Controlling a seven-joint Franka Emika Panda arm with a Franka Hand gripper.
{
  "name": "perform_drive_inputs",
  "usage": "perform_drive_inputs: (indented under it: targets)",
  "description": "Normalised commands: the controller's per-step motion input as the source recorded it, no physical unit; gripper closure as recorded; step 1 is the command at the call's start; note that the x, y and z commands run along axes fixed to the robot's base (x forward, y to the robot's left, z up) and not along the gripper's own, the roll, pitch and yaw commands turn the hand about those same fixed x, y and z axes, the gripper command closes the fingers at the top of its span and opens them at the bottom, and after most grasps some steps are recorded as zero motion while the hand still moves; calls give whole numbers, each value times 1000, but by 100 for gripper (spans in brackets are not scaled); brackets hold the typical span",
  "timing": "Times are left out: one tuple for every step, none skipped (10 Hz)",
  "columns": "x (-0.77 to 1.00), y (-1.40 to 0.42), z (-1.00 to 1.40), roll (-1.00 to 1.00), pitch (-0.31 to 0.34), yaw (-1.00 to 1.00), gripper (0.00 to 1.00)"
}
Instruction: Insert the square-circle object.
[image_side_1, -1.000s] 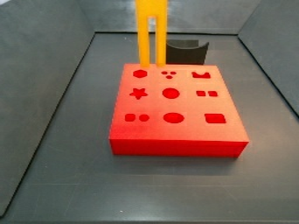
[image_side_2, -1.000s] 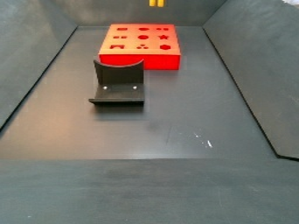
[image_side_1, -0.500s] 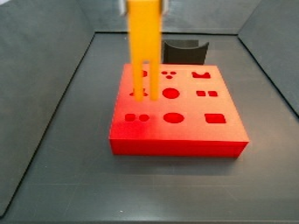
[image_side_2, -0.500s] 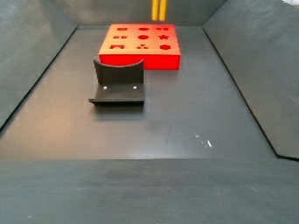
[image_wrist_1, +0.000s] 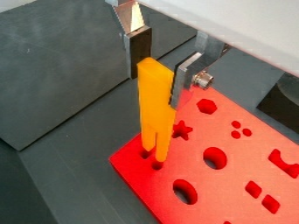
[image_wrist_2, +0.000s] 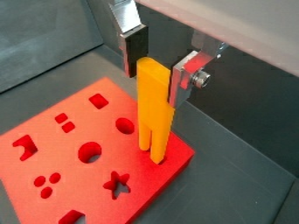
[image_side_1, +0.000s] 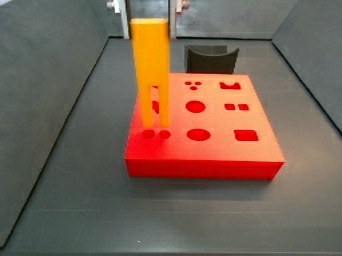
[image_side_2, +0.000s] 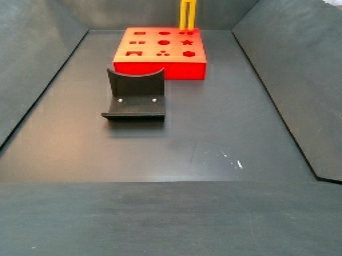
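Observation:
The square-circle object (image_side_1: 150, 70) is a tall orange-yellow bar that stands upright, and my gripper (image_side_1: 150, 8) holds its top end at the upper edge of this side view. Its two prongs (image_side_1: 152, 125) hover just above the square and round holes at a corner of the flat red block (image_side_1: 221, 150). In both wrist views the gripper (image_wrist_1: 162, 77) (image_wrist_2: 158, 79) is shut on the bar (image_wrist_1: 155, 105) (image_wrist_2: 153, 109), with silver fingers on both narrow edges. The prong tips (image_wrist_1: 152, 159) are still a little above the red block (image_wrist_1: 233, 184) (image_wrist_2: 59, 175). The bar (image_side_2: 187, 15) also shows beyond the block (image_side_2: 160, 70).
The dark fixture (image_side_2: 134, 95) stands on the grey floor next to the red block and shows behind it in a side view (image_side_1: 211, 58). Sloping grey walls (image_side_1: 54, 120) ring the floor. The block has several other shaped holes (image_side_1: 197, 106).
The bar has moved with the gripper mostly down and a little sideways. Its prongs now hover just above the square and round holes.

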Motion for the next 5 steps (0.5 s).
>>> perform_drive_inputs:
  targets:
    - [0,-131,-191,263,20,0,100]
    - [-11,-140,-194,257,3,0,100]
    - [0,-217,-177,263,4,29,100]
    - [0,-177,-106,237,21,3,100]
    - [23,-163,0,73,0,0,100]
